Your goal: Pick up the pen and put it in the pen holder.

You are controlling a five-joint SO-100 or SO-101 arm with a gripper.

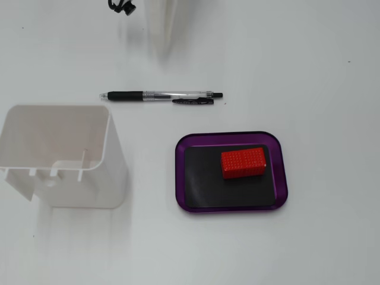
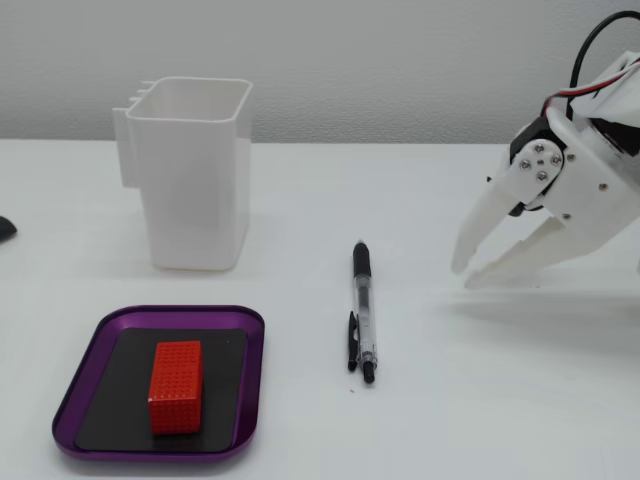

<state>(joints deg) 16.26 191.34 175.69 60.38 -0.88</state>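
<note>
The pen (image 1: 159, 95) lies flat on the white table, its silver tip pointing left in the overhead fixed view; in the side fixed view the pen (image 2: 362, 309) lies lengthwise at the middle. The pen holder (image 2: 194, 172) stands upright and empty at the back left, and shows as an open white box, the pen holder (image 1: 64, 153), from above. My white gripper (image 2: 464, 277) hovers to the right of the pen, pointing down and left, fingertips almost together with nothing between them. From above, only the gripper (image 1: 161, 41) tip shows at the top edge.
A purple-rimmed black tray (image 2: 85, 403) with a red block (image 2: 176, 386) in it sits at the front left in the side view. From above, the tray (image 1: 281, 172) lies below the pen. A small black part (image 1: 122, 6) shows at the top edge.
</note>
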